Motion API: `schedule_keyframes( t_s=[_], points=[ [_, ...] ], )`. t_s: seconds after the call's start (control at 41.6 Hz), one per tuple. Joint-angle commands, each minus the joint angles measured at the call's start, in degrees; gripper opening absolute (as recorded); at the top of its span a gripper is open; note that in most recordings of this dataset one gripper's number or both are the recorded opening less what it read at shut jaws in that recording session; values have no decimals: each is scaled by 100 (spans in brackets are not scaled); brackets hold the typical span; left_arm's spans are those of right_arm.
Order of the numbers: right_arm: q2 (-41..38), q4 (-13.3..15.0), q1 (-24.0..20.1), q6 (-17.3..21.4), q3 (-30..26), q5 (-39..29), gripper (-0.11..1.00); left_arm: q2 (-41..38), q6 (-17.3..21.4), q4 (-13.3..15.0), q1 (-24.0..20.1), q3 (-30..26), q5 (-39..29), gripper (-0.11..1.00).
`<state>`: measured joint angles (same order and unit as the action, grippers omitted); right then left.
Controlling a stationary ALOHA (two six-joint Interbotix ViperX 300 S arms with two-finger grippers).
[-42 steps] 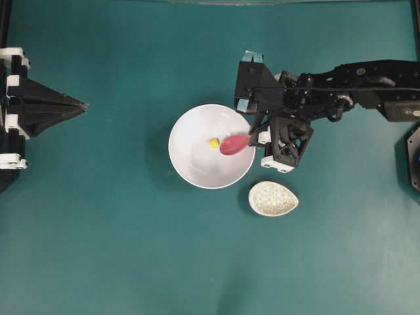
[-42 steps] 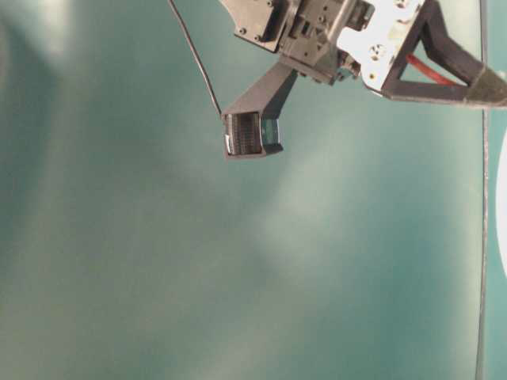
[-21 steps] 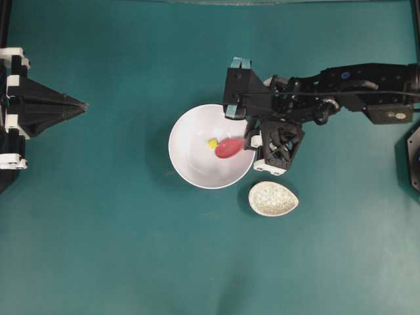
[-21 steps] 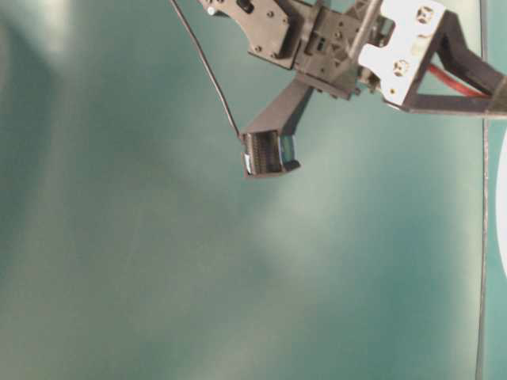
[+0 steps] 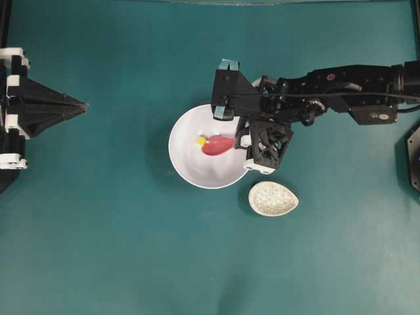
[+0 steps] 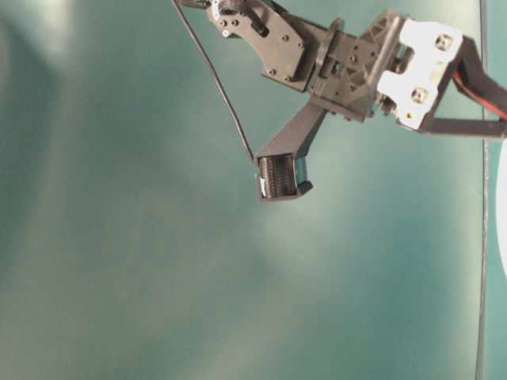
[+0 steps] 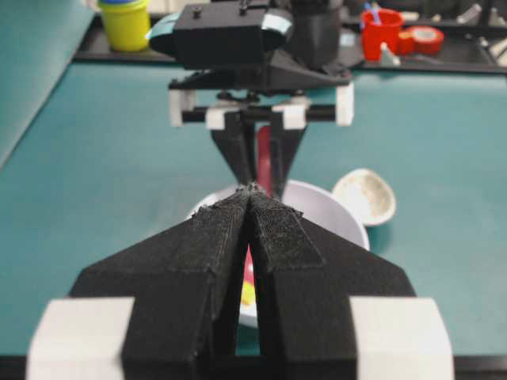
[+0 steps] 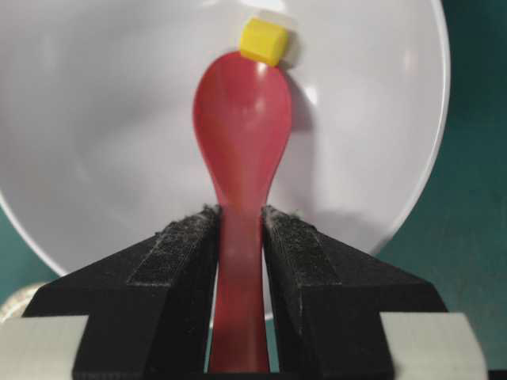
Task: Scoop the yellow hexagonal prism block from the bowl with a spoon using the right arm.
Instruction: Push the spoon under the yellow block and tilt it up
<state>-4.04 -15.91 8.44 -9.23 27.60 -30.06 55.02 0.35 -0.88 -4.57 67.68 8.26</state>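
Note:
The white bowl (image 5: 187, 167) sits mid-table. Inside it lies the tiny yellow hexagonal prism block (image 5: 201, 141), touching the tip of the red spoon (image 5: 218, 145). In the right wrist view the block (image 8: 264, 41) rests just past the spoon's scoop (image 8: 242, 119), inside the bowl (image 8: 95, 119). My right gripper (image 8: 240, 214) is shut on the spoon's handle and reaches over the bowl's right rim (image 5: 244, 139). My left gripper (image 5: 84, 104) is shut, empty, parked at the far left; its tips (image 7: 252, 190) point at the bowl (image 7: 325, 207).
A small speckled beige dish (image 5: 273, 198) lies just right of and below the bowl. In the table-level view the right arm's wrist camera (image 6: 279, 176) hangs over the green mat. Paint pots and tape (image 7: 384, 30) stand on a tray beyond the table's far edge.
The right arm has moved left, carrying the spoon deeper into the bowl. The yellow block has been pushed leftward ahead of the spoon's tip. The left arm has stayed still.

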Motion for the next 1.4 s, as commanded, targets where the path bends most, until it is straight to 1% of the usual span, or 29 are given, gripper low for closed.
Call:
schedule_keyframes(
  t_s=[0.0,0.313,0.722,0.866,0.962,1.371],
  points=[
    [97,35,-9,-9,-132,158,26,-53,0,-18,-18,-53,26,0],
    [97,141,-9,-9,-123,562,26,-53,-9,-18,-18,-53,18,0],
    [97,141,-9,-26,-132,1046,26,-53,-9,-18,-18,-53,18,0],
    [97,141,-9,-35,-114,1116,26,-53,-9,-18,-18,-53,0,0],
    [105,141,-35,-35,-105,1134,26,-53,-9,-18,-18,-62,-18,0],
    [193,114,-185,0,44,1573,26,-53,-9,-18,-18,-53,-26,0]
  ],
)
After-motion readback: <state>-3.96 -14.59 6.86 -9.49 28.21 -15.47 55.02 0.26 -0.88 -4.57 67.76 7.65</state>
